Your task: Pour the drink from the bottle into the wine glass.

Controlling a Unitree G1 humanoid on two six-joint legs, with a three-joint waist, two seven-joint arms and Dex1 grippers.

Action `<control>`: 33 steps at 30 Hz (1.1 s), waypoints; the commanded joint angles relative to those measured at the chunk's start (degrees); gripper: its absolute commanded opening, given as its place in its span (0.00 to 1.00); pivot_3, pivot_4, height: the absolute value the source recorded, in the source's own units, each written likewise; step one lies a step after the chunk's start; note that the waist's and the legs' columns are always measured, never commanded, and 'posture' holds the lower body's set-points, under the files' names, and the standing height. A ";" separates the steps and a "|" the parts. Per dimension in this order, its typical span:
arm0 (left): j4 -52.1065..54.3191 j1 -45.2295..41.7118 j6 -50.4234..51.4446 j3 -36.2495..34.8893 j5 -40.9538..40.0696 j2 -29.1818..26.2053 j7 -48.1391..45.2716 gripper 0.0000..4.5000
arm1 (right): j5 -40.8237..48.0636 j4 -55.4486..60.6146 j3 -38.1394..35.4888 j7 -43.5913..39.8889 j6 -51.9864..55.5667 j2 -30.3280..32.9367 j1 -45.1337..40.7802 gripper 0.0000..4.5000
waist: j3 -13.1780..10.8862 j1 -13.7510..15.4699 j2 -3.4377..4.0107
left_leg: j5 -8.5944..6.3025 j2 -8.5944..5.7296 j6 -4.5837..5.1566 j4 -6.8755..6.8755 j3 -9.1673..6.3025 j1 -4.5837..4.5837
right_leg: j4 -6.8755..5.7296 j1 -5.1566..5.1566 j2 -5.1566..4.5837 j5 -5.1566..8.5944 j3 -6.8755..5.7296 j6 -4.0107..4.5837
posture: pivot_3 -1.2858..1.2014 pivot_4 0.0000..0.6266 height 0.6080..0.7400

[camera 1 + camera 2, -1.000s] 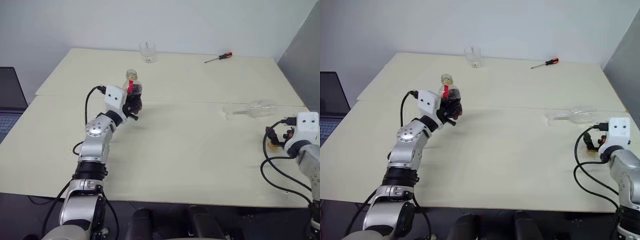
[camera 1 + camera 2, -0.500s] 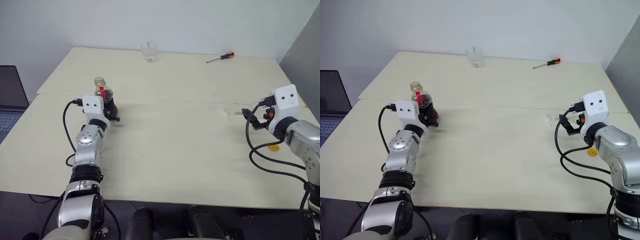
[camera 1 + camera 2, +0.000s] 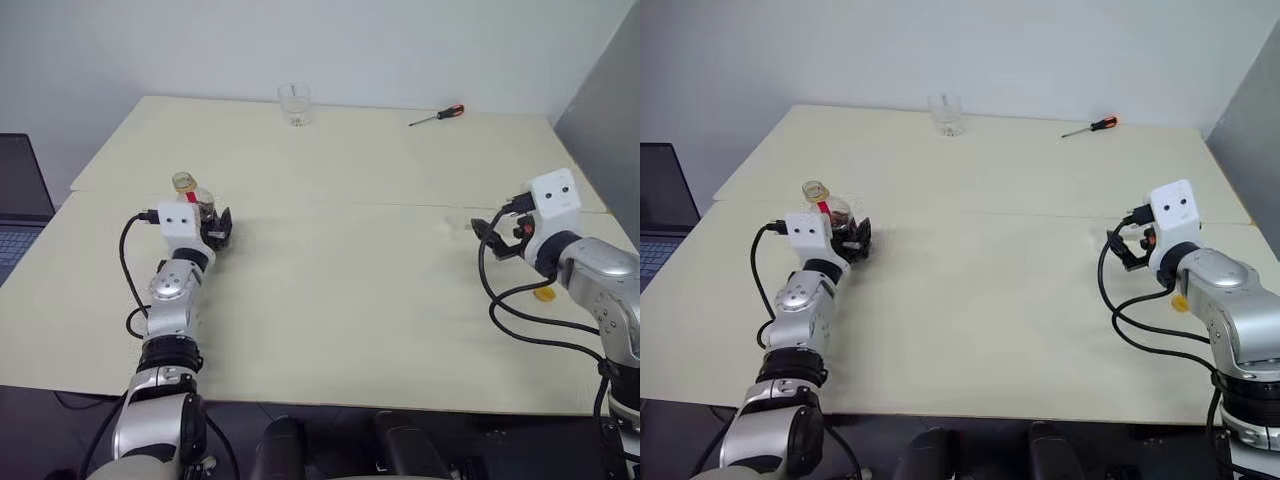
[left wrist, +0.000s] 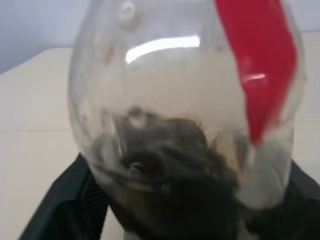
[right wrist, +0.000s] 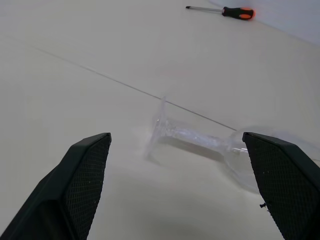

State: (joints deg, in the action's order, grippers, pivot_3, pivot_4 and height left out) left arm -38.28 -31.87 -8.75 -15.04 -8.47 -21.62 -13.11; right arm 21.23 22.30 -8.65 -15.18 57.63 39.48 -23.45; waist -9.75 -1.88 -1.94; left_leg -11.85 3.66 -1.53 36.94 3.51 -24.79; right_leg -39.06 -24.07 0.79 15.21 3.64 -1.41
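Bottle [image 3: 830,212] stands on the desk [image 3: 980,290] at the left, carried leftward and lower since a second ago. The left tool [image 3: 852,240] sits around it, jaws now spread, so the grip looks released. The yellow cap [image 3: 545,294] lies off. At right, the open right tool [image 5: 185,185] has swung toward the toppled glass [image 5: 210,142], which needs righting before pouring.

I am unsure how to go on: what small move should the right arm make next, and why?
Probably ease the open right gripper forward and down to the wine glass. It lies on its side on the table, its stem between the fingers' line, and must stand upright before pouring.
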 commanded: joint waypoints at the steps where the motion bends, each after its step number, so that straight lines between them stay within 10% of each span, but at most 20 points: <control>1: 3.80 1.41 0.03 -1.07 -1.06 -0.57 0.14 0.99 | -1.11 0.49 -0.01 -0.94 -2.00 -0.06 -0.93 1.00 | 0.00 0.02 0.00 | 0.00 0.00 0.00 -0.01 0.00 0.00 | -0.01 0.00 0.00 0.00 -0.01 0.00 | 0.52 0.24 1.00; 24: 50.52 35.87 23.45 5.00 -9.40 2.55 -7.87 0.99 | 4.58 -8.30 -9.58 0.67 0.97 -12.55 -3.49 1.00 | 0.06 -0.03 0.01 | -0.01 0.02 0.00 -0.02 0.09 0.04 | 0.01 0.02 -0.06 -0.01 0.12 0.03 | 0.52 0.24 1.00; 33: 56.12 16.10 39.51 16.61 -9.86 -2.97 -15.52 0.99 | 14.86 -14.41 -32.05 19.62 4.79 -29.08 -13.17 1.00 | 0.11 0.15 0.07 | 0.05 -0.03 0.09 -0.01 -0.04 -0.03 | 0.02 0.02 0.07 0.00 -0.03 0.01 | 0.52 0.24 1.00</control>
State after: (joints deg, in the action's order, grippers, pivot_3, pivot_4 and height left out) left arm 16.46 -13.95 28.60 0.68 -18.03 -24.17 -28.27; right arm 33.85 6.97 -37.02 1.40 62.21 10.93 -35.30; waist -9.64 -1.72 -1.88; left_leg -11.80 3.62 -1.45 36.90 3.48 -24.80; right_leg -39.03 -24.05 0.83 15.17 3.68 -1.33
